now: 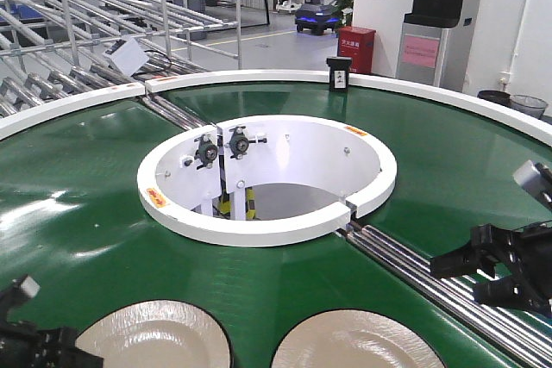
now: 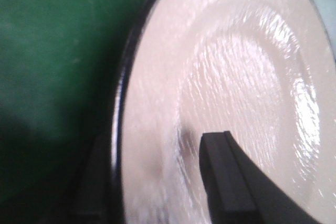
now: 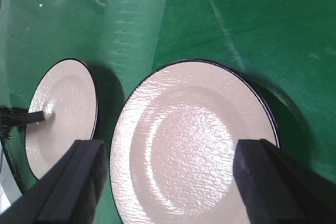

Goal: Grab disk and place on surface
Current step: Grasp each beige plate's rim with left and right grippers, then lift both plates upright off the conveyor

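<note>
Left disk (image 3: 63, 114) and right disk (image 3: 194, 140): round, cream, ripple-textured, thin black rims, flat on the smooth green belt (image 3: 236, 24) at front view's bottom edge. Left gripper (image 2: 157, 148) spread, blocky black fingers straddling left disk's rim. Right gripper (image 3: 173, 182) spread wide above right disk.

The left disk (image 1: 155, 338) and the right disk (image 3: 194, 145) have cream faces with a fine rippled texture under a glossy sheen, each edged by a thin dark rim. The conveyor belt (image 1: 78, 213) is a smooth green sheet, semi-gloss, with soft lamp reflections. The inner rim (image 1: 259, 232) and outer rim (image 1: 431, 92) are smooth white, whether painted or plastic cannot be told. The rollers (image 1: 431, 277) are bare polished metal. The fingers (image 3: 73, 187) of the right gripper (image 3: 170, 148) and of the left gripper (image 2: 160, 174) are matt black and plastic-looking.
</note>
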Tool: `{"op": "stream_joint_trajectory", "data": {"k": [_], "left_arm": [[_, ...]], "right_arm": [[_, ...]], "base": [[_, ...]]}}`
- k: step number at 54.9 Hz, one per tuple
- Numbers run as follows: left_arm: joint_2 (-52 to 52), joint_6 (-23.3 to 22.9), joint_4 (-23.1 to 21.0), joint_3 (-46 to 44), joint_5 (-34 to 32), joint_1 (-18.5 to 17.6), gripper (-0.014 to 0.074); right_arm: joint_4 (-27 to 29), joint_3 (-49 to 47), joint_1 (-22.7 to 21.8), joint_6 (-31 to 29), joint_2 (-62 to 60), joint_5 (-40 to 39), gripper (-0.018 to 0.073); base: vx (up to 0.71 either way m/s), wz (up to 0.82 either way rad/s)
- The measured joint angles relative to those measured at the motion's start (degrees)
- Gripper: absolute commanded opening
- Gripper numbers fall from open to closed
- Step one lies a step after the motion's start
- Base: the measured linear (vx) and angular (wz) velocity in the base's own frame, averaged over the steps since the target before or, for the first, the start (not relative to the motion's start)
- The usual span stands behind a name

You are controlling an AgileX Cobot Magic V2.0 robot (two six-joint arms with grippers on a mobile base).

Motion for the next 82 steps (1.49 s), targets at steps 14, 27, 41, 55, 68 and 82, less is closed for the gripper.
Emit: {"op": "stream_joint_trajectory", "data": {"k": [14, 27, 41, 55, 68, 82], "left_arm": [[1.9, 2.4, -8.2, -0.5, 6.8, -0.9, -0.001], [-1.4, 2.9, -9.6, -3.8, 10.5, 0.1, -0.0005], [-11.6, -4.2, -15.3, -13.1, 14.1, 2.9, -0.0001], [-14.6, -8.3, -15.4, -17.1, 14.9, 3.5, -0.0001], [-14.7, -9.5, -15.7, -17.2, 14.5, 3.5, -0.0001], [-14.7, -10.8, -15.7, -17.2, 14.3, 3.5, -0.0001]], "right_arm": [[-0.3, 0.0, 0.0, 0.0, 0.0, -0.2, 0.0549], [-6.1, 0.0, 0.0, 0.4, 0.2, -0.3, 0.0549], [-13.6, -0.1, 0.0, 2.8, 7.2, -1.1, 0.0549], [-8.2, -0.1, 0.8, -0.4, 18.5, -3.1, 0.0549], [-0.1, -0.7, 7.4, -6.9, 25.3, -4.4, 0.0378], [8.5, -0.8, 7.3, -10.4, 24.9, -2.8, -0.0013]], "base": [[0.0, 0.0], [0.0, 0.0], [0.0, 0.0], [0.0, 0.0], [0.0, 0.0], [0.0, 0.0]]}}
